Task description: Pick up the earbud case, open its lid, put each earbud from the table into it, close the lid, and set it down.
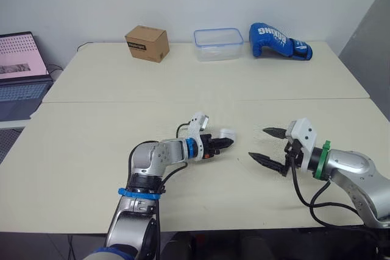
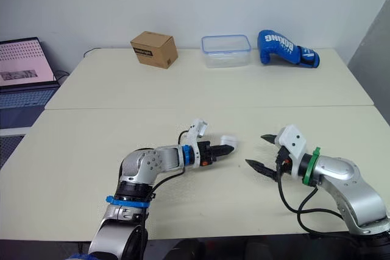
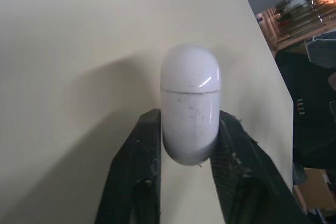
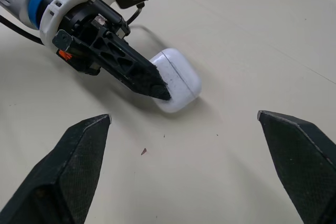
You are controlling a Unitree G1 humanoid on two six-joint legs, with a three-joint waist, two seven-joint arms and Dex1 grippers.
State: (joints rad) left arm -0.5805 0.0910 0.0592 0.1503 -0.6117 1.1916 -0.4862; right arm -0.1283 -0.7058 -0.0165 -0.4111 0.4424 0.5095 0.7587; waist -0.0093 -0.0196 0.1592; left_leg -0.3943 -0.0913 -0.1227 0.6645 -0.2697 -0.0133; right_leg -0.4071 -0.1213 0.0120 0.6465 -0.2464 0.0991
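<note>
A white earbud case (image 1: 227,133) with its lid down is held a little above the middle of the cream table (image 1: 91,144). My left gripper (image 1: 224,142) is shut on it, one black finger on each side of its lower half; the left wrist view shows the case (image 3: 190,103) between the fingers (image 3: 137,156). My right gripper (image 1: 259,143) hovers open a short way to the right of the case, pointing at it, with nothing between its fingers. From the right wrist, the case (image 4: 177,80) lies ahead of that wide gap.
At the table's far edge stand a cardboard box (image 1: 147,42), a clear plastic container (image 1: 218,44) and a blue boxing glove (image 1: 277,41). A laptop (image 1: 21,71) sits on a separate surface at the far left.
</note>
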